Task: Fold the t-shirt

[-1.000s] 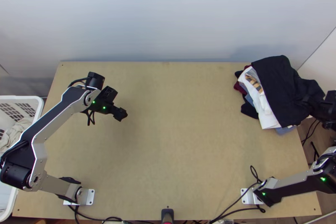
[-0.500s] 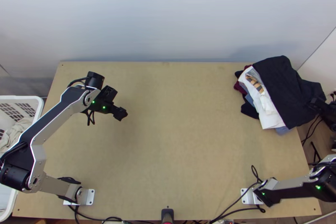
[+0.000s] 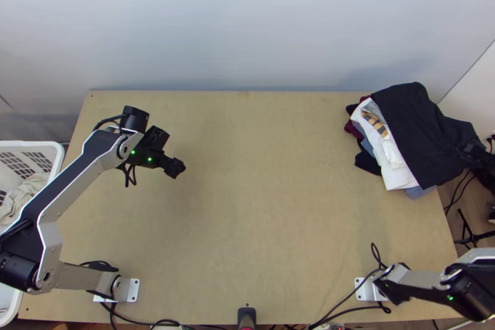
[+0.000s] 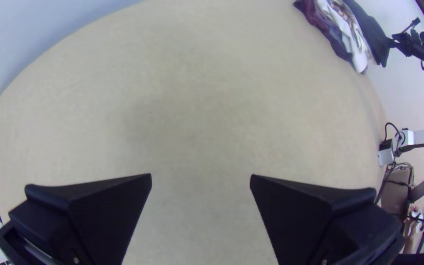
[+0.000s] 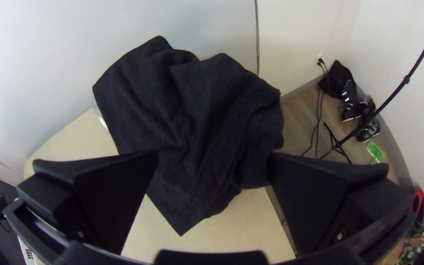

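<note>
Black cloth (image 3: 411, 135), presumably t-shirt, is draped, rumpled, over clothes pile (image 3: 396, 176) at far right corner of table (image 3: 278, 206). Right gripper (image 5: 214, 156) is parted near cloth's outer edge; left gripper (image 4: 200, 177) parted above wood; nothing pinched. Retreat best kept slow, lest layers be dragged.

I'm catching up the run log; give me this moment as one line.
left gripper: jaws open, above table | right gripper: jaws open, at dark cloth | dark cloth: creased, over clothes pile, far right corner

Diffuse light; faint shadows; wrist-view edges bent
</note>
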`<state>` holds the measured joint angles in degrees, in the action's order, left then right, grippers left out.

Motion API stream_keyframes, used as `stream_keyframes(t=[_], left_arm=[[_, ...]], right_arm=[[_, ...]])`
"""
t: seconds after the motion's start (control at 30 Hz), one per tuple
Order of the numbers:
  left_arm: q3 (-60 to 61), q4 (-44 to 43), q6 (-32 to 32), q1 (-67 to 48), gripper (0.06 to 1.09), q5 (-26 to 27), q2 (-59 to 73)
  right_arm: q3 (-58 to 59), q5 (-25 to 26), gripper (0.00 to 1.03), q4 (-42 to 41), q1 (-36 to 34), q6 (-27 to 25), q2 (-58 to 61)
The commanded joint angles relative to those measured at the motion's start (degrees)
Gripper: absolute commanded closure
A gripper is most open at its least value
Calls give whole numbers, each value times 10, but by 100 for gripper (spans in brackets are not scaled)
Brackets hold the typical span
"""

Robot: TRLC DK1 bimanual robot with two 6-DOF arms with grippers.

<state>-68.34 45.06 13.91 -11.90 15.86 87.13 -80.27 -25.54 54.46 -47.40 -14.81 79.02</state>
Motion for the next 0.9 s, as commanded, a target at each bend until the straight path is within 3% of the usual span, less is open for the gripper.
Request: stream_keyframes(t=[0.0, 0.23, 0.37, 0.47, 0.6, 0.87], left_arm=[[4, 1, -11, -2, 11, 1, -32], [32, -55, -71, 6, 10, 1, -116], [67, -94, -71, 6, 10, -5, -177], [91, -106, -89, 29, 10, -16, -214], [136, -111, -122, 54, 10, -13, -266], [223, -120, -96, 103, 10, -14, -362]], right_arm=[[9, 0, 3, 28, -16, -15, -60], [58, -5, 4, -12, 53, -34, -199], [127, -5, 4, -20, 96, -10, -260], [196, 0, 5, -71, 137, 23, -331], [281, 52, 7, -153, 200, 111, -404], [411, 217, 7, -266, 337, 104, -498]])
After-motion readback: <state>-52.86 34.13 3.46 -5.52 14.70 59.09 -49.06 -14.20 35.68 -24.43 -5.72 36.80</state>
